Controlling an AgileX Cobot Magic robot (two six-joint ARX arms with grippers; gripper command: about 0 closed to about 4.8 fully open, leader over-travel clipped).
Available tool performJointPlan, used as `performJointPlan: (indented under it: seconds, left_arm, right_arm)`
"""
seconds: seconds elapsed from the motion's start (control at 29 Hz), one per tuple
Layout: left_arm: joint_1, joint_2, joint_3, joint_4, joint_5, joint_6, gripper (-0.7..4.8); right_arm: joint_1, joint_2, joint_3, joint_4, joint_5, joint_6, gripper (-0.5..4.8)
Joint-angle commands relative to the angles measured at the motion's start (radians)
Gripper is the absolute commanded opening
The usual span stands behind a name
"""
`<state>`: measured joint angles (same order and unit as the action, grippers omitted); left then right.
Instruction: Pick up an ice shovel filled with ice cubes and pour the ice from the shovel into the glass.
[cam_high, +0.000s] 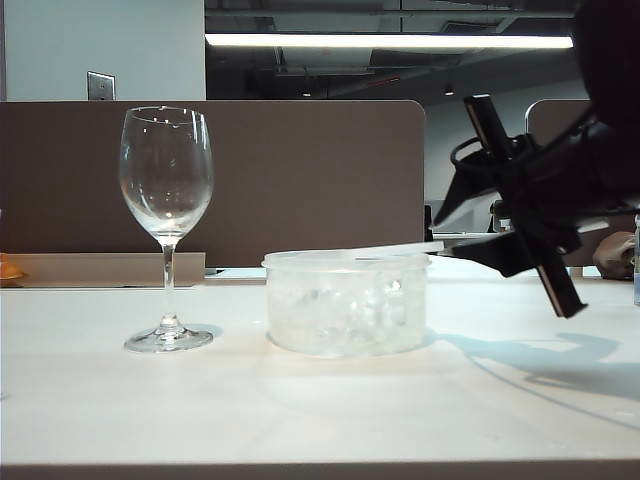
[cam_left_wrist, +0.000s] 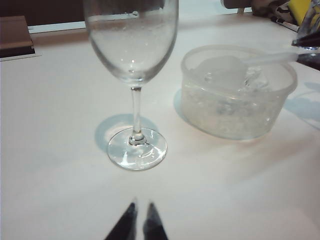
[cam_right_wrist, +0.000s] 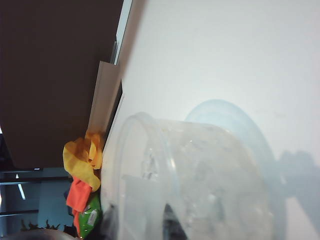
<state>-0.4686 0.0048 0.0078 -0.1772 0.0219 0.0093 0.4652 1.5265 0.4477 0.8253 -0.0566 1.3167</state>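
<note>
Currently: Approach Hazards at the Tub

Right hand, partly open, hangs beside the plastic tub; a misjudged reach could tip the ice shovel resting across the rim over the ice cubes. Left hand, fingers pressed together, sits before the wine glass, empty, near the tub on the tabletop
</note>
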Motion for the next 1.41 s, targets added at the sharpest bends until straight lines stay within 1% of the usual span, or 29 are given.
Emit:
performJointPlan:
  seconds: [0.03, 0.14, 0.31, 0.72, 0.9, 1.0, 1.14, 1.21, 1.35, 1.41]
  left_arm:
    - [0.000, 0.001, 0.000, -0.002, 0.001, 0.002, 0.29]
    - [0.000, 0.001, 0.000, -0.002, 0.001, 0.002, 0.29]
    - [0.000, 0.001, 0.000, -0.002, 0.001, 0.002, 0.29]
    - [0.000, 0.001, 0.000, -0.002, 0.001, 0.002, 0.29]
    - [0.000, 0.001, 0.000, -0.002, 0.001, 0.002, 0.29]
    - [0.000, 0.001, 0.000, -0.002, 0.001, 0.002, 0.29]
    - [0.000, 0.001, 0.000, -0.002, 0.001, 0.002, 0.29]
    - [0.000, 0.001, 0.000, -0.002, 0.001, 0.002, 0.29]
    - [0.000, 0.001, 0.000, -0.002, 0.001, 0.002, 0.29]
    - [0.000, 0.001, 0.000, -0.002, 0.001, 0.002, 0.29]
  right_arm:
    - [0.000, 0.022, 0.034, 0.017, -0.031, 0.000, 1.17]
    - [0.000, 0.040, 0.058, 0.018, -0.051, 0.000, 1.17]
    - [0.000, 0.053, 0.069, 0.017, -0.032, 0.000, 1.17]
    - [0.000, 0.110, 0.101, 0.025, -0.031, 0.000, 1.15]
    - [0.000, 0.120, 0.114, 0.027, -0.026, 0.000, 0.78]
    - [0.000, 0.122, 0.117, 0.026, -0.015, 0.000, 0.39]
    - [-0.011, 0.124, 0.117, 0.027, -0.006, 0.000, 0.35]
    - [-0.013, 0.127, 0.117, 0.030, -0.006, 0.000, 0.01]
    - [-0.015, 0.127, 0.117, 0.054, -0.006, 0.007, -0.01]
    - [-0.015, 0.127, 0.117, 0.056, -0.006, 0.047, -0.01]
